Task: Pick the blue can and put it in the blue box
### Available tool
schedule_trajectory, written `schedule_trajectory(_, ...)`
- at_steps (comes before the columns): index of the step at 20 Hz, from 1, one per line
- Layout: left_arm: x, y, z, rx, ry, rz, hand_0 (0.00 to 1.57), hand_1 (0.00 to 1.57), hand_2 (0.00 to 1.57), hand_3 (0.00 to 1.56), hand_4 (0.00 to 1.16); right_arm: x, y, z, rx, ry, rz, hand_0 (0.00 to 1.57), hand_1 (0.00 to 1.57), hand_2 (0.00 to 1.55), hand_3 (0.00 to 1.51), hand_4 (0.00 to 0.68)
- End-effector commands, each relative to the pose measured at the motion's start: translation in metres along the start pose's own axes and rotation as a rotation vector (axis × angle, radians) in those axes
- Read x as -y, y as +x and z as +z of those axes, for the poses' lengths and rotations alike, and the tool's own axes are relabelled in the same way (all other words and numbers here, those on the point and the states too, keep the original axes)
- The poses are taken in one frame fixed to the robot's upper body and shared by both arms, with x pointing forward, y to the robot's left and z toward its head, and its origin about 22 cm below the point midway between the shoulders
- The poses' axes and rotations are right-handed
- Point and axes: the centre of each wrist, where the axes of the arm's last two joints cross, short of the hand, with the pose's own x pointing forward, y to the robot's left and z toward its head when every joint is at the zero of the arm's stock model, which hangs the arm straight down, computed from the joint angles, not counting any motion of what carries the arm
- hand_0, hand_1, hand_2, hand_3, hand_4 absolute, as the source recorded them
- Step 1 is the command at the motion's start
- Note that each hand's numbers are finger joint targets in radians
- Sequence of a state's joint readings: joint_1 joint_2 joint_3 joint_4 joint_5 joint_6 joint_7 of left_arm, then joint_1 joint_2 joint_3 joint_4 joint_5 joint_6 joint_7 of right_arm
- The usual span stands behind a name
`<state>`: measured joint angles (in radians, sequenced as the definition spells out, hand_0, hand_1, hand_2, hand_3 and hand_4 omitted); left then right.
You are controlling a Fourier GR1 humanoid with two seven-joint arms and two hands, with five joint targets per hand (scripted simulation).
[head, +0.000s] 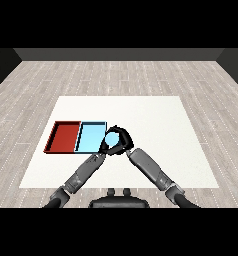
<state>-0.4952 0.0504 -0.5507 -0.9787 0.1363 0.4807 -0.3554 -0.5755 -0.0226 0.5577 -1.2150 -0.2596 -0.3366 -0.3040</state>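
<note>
At the near right corner of the shallow light blue tray [91, 137], the robot's right hand [122, 139] is curled round a small pale blue cylindrical can [111, 139], black fingers wrapping its top and far side. The can sits just at the tray's right edge, over the rim or barely beside it; which one I cannot tell. The left hand [102, 153] lies close below the can, at the end of its grey forearm, and whether its fingers are straight or curled is hidden.

A can of this kind is probably light and stiff, with a smooth round wall that could slide within the fingers if it tilts. The side wall around its middle looks like the best place to hold, thumb opposite the fingers, keeping it upright.

The matching red tray [63, 136] touches the blue one on its left, both lying on the white table [156, 125].
</note>
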Motion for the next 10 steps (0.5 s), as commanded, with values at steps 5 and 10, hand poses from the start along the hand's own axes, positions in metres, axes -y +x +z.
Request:
schedule_trajectory(5, 0.011, 0.01, 0.004, 0.027, 0.101, 0.17, 0.7, 0.7, 0.8, 0.54, 0.71, -0.028, -0.011, 0.013, 0.022, 0.052, -0.066, 1.45, 1.45, 1.45, 1.4, 0.61)
schedule_trajectory(10, 0.01, 0.007, 0.001, 0.009, 0.107, 0.105, 0.73, 0.73, 0.82, 0.64, 0.67, -0.012, -0.002, -0.005, 0.018, 0.031, -0.053, 1.44, 1.44, 1.45, 1.39, 0.6)
